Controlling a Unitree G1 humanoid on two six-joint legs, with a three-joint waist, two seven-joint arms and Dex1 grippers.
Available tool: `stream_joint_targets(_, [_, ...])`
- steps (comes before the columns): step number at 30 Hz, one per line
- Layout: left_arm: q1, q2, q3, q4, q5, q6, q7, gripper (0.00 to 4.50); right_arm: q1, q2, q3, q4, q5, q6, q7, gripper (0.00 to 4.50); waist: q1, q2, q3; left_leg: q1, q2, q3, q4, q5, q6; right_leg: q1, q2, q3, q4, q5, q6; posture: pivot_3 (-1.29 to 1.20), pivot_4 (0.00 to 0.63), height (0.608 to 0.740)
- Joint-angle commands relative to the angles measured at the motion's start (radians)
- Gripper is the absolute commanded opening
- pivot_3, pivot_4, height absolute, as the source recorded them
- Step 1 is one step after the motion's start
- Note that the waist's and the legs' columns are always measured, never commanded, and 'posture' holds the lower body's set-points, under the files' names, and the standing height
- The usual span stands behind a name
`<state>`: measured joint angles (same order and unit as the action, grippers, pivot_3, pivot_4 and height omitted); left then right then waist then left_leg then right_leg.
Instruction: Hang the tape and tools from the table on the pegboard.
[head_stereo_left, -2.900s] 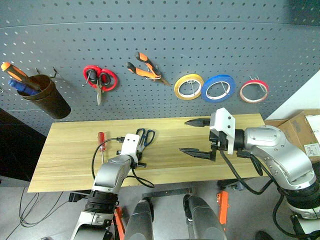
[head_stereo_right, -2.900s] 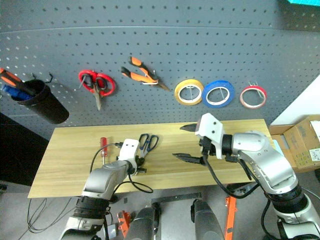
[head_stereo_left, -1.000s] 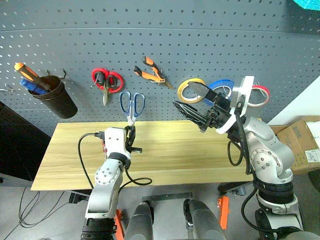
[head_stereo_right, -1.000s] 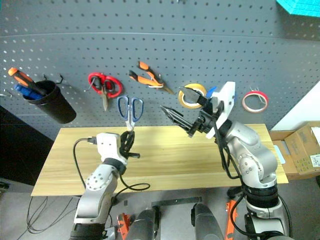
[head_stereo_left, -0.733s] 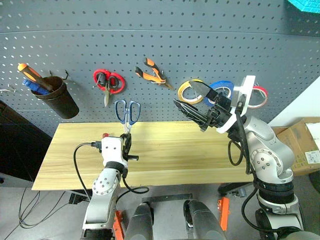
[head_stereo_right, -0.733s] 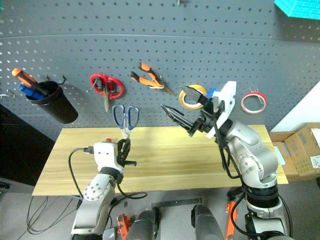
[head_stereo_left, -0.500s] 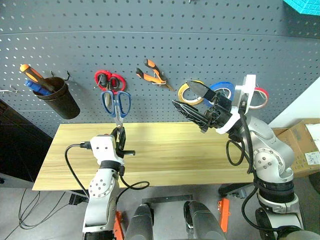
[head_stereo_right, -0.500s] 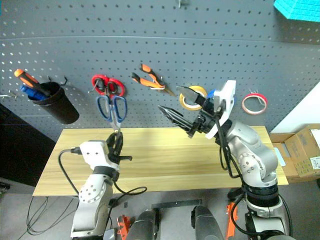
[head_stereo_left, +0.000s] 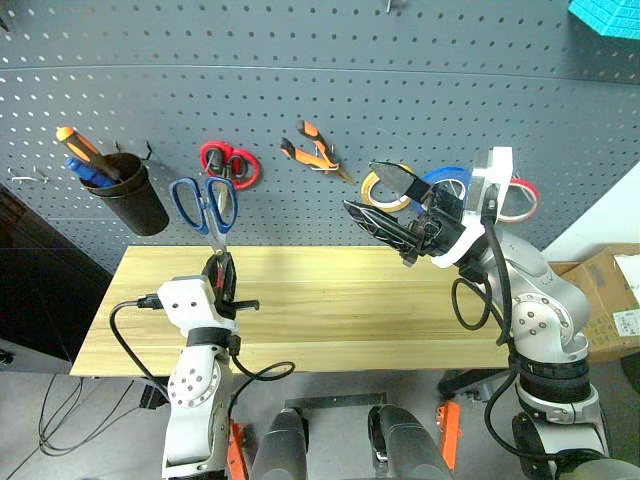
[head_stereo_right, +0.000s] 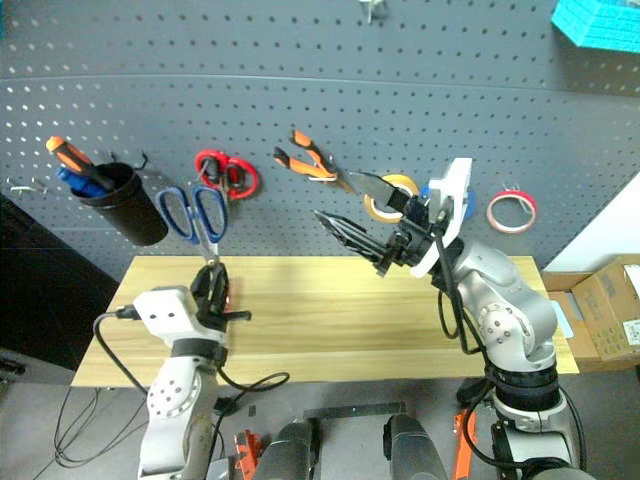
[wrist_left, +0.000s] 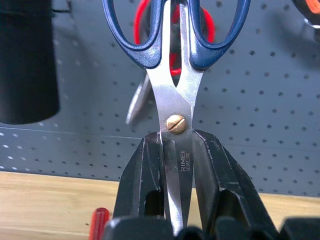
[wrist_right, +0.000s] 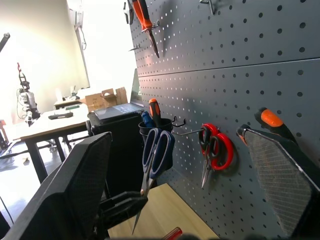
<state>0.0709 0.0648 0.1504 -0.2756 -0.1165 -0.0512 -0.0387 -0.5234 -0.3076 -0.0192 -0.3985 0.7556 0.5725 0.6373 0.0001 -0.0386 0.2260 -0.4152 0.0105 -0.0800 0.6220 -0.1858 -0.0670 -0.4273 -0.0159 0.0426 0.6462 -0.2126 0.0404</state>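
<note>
My left gripper (head_stereo_left: 218, 272) is shut on the blades of the blue-handled scissors (head_stereo_left: 203, 203). It holds them upright, handles up, in front of the pegboard (head_stereo_left: 400, 90), just left of and below the red-handled scissors (head_stereo_left: 228, 163). The left wrist view shows the black fingers (wrist_left: 145, 170) clamping the blades below the pivot screw. My right gripper (head_stereo_left: 360, 187) hangs open above the table (head_stereo_left: 330, 300), with nothing between its fingers. The orange-and-black pliers (head_stereo_left: 315, 150) and the red tape (head_stereo_right: 511, 210) hang on the board. A red screwdriver handle (wrist_left: 98, 220) lies on the table by my left gripper.
A dark cup (head_stereo_left: 135, 195) with an orange-handled screwdriver (head_stereo_left: 78, 143) hangs at the board's left. A yellow roll (head_stereo_left: 378, 190) and a blue roll (head_stereo_left: 445, 180) hang behind my right gripper. A cardboard box (head_stereo_left: 610, 300) sits past the table's right end.
The scissors lay on the table at first, then my left gripper lifted them and carried them up and left toward the board. The right gripper has been raised and has stayed open.
</note>
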Motion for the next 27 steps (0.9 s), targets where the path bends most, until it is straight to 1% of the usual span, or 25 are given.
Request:
stream_joint_targets(1, [-0.032, 0.002, 0.011, -0.041, 0.0, -0.033, 0.01, 0.49, -0.012, -0.001, -0.009, -0.008, -0.007, -0.036, 0.01, 4.5, 0.001, 0.0, 0.0, 0.0, 0.0, 0.0, 0.001, 0.0, 0.0, 0.001, 0.0, 0.0, 0.0, 0.0, 0.0, 0.09, 0.155, 0.74])
stream_joint_targets(7, [-0.072, 0.007, 0.013, -0.025, -0.001, -0.026, 0.008, 0.49, -0.013, 0.0, -0.009, 0.0, -0.016, -0.045, 0.009, 4.5, 0.001, 0.0, 0.0, 0.0, 0.0, 0.0, 0.005, 0.0, 0.0, 0.003, 0.0, 0.0, -0.001, 0.001, -0.002, 0.08, 0.153, 0.74])
stream_joint_targets(13, [-0.11, 0.015, -0.001, -0.004, -0.02, -0.018, -0.027, 0.49, -0.009, 0.001, -0.012, -0.01, -0.021, -0.041, 0.002, 4.5, 0.0, 0.0, 0.0, 0.0, 0.0, 0.0, 0.005, 0.0, 0.0, 0.003, 0.0, 0.0, -0.001, 0.002, -0.002, 0.07, 0.151, 0.74])
stream_joint_targets(27, [-0.171, 0.031, 0.021, 0.05, -0.031, 0.0, -0.041, 0.49, 0.009, -0.007, -0.018, -0.034, -0.022, -0.036, -0.021, 4.5, -0.002, 0.0, 0.0, 0.0, 0.0, 0.0, 0.005, 0.0, 0.0, 0.003, 0.0, 0.0, -0.001, 0.002, -0.002, 0.05, 0.155, 0.74])
